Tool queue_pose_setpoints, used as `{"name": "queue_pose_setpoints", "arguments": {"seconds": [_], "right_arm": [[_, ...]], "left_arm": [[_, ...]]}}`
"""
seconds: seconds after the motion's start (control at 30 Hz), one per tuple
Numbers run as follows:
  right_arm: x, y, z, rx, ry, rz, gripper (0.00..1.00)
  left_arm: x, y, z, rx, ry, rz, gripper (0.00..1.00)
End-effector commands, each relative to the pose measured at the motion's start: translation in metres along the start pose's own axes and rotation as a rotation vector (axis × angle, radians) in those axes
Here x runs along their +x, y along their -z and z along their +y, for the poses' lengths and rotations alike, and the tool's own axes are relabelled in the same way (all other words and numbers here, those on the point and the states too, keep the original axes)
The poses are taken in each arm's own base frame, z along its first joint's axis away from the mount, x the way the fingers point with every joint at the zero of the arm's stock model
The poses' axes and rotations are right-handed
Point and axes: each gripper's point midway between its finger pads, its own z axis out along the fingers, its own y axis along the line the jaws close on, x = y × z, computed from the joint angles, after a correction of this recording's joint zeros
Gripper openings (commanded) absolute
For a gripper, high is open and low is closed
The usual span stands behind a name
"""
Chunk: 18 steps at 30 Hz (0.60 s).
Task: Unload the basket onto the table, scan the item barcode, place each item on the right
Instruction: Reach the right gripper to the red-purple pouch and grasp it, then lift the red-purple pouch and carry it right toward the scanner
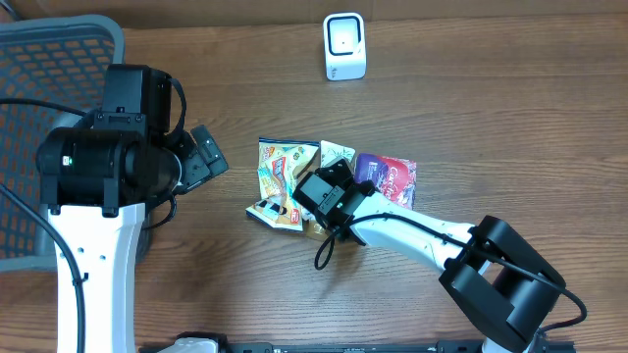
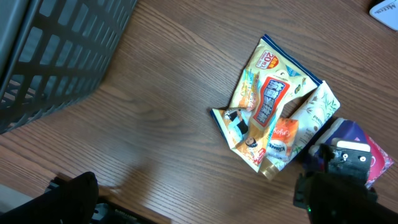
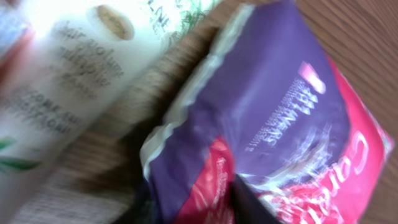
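A purple and pink packet (image 1: 390,179) (image 2: 368,148) lies at the right end of a small pile of packets. My right gripper (image 1: 355,186) (image 3: 199,208) is down at its left edge. In the right wrist view the dark fingers (image 3: 252,208) pinch a fold of that packet (image 3: 273,118), which fills the blurred view. A white scanner (image 1: 344,46) (image 2: 387,9) lies flat at the table's far edge. My left gripper (image 1: 204,157) hovers open left of the pile, holding nothing; both fingers show in its wrist view.
A yellow snack packet (image 1: 280,176) (image 2: 267,102) and a white-green sachet (image 1: 337,154) (image 2: 318,107) (image 3: 74,81) lie in the same pile, partly overlapping. A dark mesh basket (image 1: 39,78) (image 2: 56,56) stands at the left. The right arm (image 1: 500,270) stretches in from the lower right.
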Motion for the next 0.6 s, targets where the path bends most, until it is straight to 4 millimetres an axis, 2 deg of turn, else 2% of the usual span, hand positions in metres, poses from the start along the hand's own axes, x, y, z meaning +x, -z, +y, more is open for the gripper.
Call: {"name": "queue_pose_setpoints", "arguments": {"seconds": [0.0, 0.07, 0.23, 0.33, 0.43, 0.57], "right_arm": [[0.003, -0.007, -0.001, 0.0, -0.048, 0.043, 0.11], [-0.003, 0.0, -0.003, 0.0, -0.08, 0.046, 0.04], [-0.036, 0.031, -0.02, -0.014, -0.171, 0.042, 0.03], [-0.055, 0.051, -0.028, -0.103, -0.227, 0.067, 0.04], [-0.07, 0.071, -0.03, -0.3, -0.294, 0.119, 0.03], [-0.077, 0.099, -0.027, -0.719, -0.282, 0.186, 0.03]], "left_arm": [[-0.002, -0.002, 0.003, -0.014, 0.025, -0.005, 0.99], [-0.002, -0.002, 0.003, -0.014, 0.025, -0.005, 1.0], [-0.002, -0.002, 0.003, -0.014, 0.025, -0.005, 1.0], [-0.002, -0.002, 0.003, -0.014, 0.025, -0.005, 0.99], [-0.002, -0.002, 0.003, -0.014, 0.025, -0.005, 1.0], [-0.002, -0.002, 0.003, -0.014, 0.025, -0.005, 1.0]]}}
